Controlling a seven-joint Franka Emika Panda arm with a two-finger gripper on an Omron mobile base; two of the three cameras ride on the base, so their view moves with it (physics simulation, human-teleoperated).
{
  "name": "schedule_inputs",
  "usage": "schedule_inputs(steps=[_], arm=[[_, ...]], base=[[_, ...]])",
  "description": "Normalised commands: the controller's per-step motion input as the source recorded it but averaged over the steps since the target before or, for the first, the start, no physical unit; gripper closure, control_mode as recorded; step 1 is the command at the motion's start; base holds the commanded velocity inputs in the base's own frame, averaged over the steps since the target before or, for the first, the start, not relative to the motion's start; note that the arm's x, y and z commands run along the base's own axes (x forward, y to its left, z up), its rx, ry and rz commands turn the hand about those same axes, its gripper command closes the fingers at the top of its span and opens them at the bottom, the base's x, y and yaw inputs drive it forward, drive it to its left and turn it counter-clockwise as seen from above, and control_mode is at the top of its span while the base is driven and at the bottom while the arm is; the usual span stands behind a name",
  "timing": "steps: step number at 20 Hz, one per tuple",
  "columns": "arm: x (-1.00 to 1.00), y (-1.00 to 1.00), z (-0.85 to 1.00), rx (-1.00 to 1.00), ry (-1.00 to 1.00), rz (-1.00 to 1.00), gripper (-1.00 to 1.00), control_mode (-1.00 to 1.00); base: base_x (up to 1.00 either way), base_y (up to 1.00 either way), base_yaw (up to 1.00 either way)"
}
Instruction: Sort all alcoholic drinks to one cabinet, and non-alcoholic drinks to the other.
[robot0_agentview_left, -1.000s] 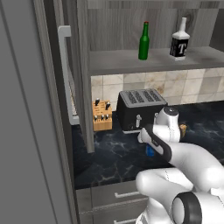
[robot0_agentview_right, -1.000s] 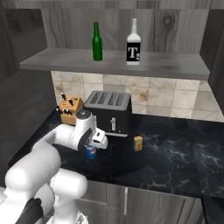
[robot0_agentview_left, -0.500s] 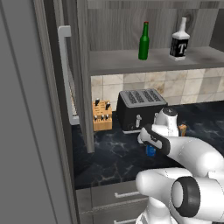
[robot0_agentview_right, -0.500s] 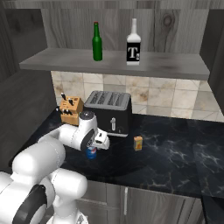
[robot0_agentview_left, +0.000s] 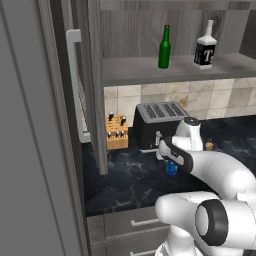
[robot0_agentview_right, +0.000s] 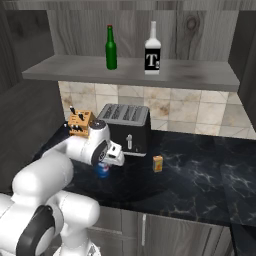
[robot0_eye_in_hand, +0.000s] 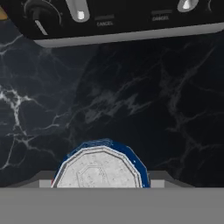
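Observation:
The blue soda can (robot0_agentview_left: 171, 169) (robot0_agentview_right: 103, 171) is held just above the black marble counter in front of the toaster. My gripper (robot0_agentview_left: 170, 159) (robot0_agentview_right: 108, 161) hangs right over it, pointing down. The hand view shows the can's silver lid (robot0_eye_in_hand: 99, 168) low between the two fingers closed on the can, one on each side. Further right on the counter stands the orange-yellow carton (robot0_agentview_left: 209, 146) (robot0_agentview_right: 157, 163). The green bottle (robot0_agentview_left: 164, 47) (robot0_agentview_right: 111, 48) and the pale "T" bottle (robot0_agentview_left: 205, 46) (robot0_agentview_right: 152, 50) stand side by side on the open cabinet's shelf (robot0_agentview_right: 75, 70).
A black toaster (robot0_agentview_left: 155, 120) (robot0_agentview_right: 127, 127) sits just behind the can, with a wooden knife block (robot0_agentview_left: 116, 131) (robot0_agentview_right: 80, 123) beside it. The cabinet door (robot0_agentview_left: 92, 85) with its pale bar handle (robot0_agentview_left: 75, 75) stands open at the left. Grey drawers (robot0_agentview_left: 125, 225) lie below the counter edge.
The hand has risen a little with the blue can, and the forearm has swung slightly. The carton and bottles have not moved.

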Motion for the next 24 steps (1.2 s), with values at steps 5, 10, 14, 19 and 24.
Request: schedule_inputs(steps=[5,10,14,19,24], arm=[[-0.18,0.39,1.00,-0.18,-0.01,0.00,1.00,-1.00],[-0.30,0.05,1.00,-0.09,-0.02,0.00,1.00,-1.00],[-0.28,0.00,1.00,-0.01,-0.02,0.00,1.00,-1.00],[-0.31,-0.14,0.87,0.00,-0.06,0.00,1.00,-1.00],[-0.20,-0.19,0.62,0.02,-0.11,0.00,1.00,-1.00]], base=[[0.00,0.00,0.00],[0.00,0.00,0.00],[0.00,0.00,0.00],[0.00,0.00,0.00],[0.00,0.00,0.00]])
